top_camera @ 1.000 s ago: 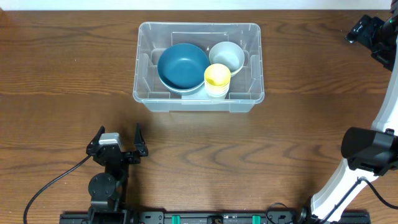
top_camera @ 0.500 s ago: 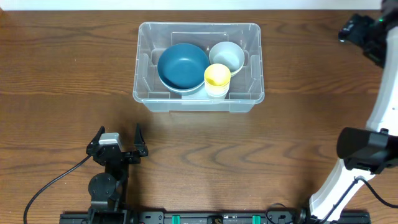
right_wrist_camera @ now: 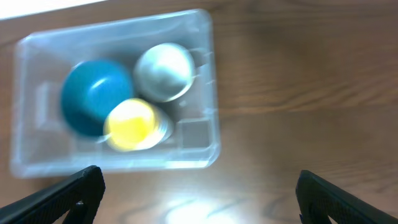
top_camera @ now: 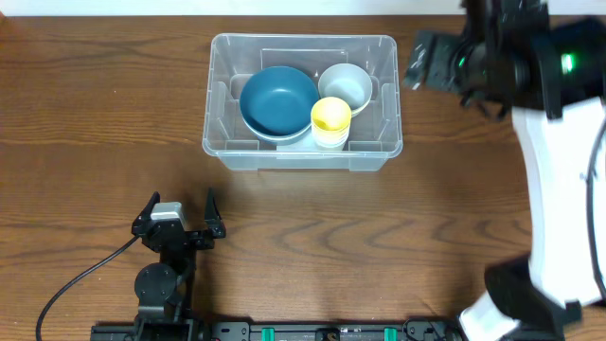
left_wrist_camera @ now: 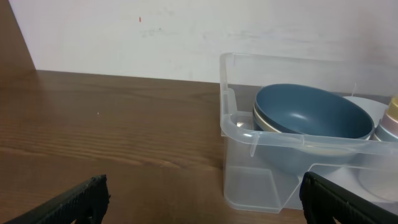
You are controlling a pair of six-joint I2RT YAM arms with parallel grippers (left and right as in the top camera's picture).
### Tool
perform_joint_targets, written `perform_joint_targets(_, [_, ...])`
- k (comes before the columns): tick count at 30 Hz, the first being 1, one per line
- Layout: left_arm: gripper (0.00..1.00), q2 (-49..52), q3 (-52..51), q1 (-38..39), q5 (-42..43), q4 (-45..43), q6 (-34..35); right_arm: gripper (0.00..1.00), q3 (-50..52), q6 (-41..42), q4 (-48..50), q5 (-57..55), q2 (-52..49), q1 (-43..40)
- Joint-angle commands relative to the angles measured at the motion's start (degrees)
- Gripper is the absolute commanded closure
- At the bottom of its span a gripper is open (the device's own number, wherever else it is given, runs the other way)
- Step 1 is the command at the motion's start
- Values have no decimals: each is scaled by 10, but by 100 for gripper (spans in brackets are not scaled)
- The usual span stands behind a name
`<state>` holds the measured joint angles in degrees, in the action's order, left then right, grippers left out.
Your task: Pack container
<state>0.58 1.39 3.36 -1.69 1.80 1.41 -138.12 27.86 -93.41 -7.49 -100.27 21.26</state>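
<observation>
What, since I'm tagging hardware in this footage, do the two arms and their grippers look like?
The left arm is black with a grey wrist block, slim black fingers and a black cable. The right arm has white links, black joints and a green light. Its fingers, in its wrist view, are black too.

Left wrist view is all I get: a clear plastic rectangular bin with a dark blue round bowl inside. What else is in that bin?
Observer: A round yellow cup, topping a pale stack, stands right of the dark blue round bowl.
Operator: Anything behind the cup?
Observer: A round pale grey bowl, in the far right corner of the clear plastic rectangular bin.
Operator: Where's the right arm?
Observer: The right gripper hangs open and empty above the wooden table, right of the bin.
</observation>
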Motion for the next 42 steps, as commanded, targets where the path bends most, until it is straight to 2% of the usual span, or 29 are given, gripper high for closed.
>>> perform_joint_targets(1, [2,-3,-12,-4,-4,23,-9,1,46,-7,0,-17,60,42])
perform_joint_targets(3, [2,-3,-12,-4,-4,23,-9,1,86,-4,10,-15,100,56])
perform_joint_targets(8, [2,-3,-12,-4,-4,23,-9,1,226,-4,124,13,216,44])
perform_joint_targets(17, [2,-3,-12,-4,-4,23,-9,1,569,-30,490,20,429,-41])
perform_joint_targets(23, [2,-3,-12,-4,-4,23,-9,1,814,-150,745,57,549,-97])
perform_joint_targets(28, [2,-3,-12,-4,-4,23,-9,1,995,-242,902,65,643,-134])
perform_joint_targets(35, [2,-3,-12,-4,-4,23,-9,1,1196,-277,1039,65,751,-173])
perform_joint_targets(42, [2,-3,-12,-4,-4,23,-9,1,1312,-278,1076,78,792,-176])
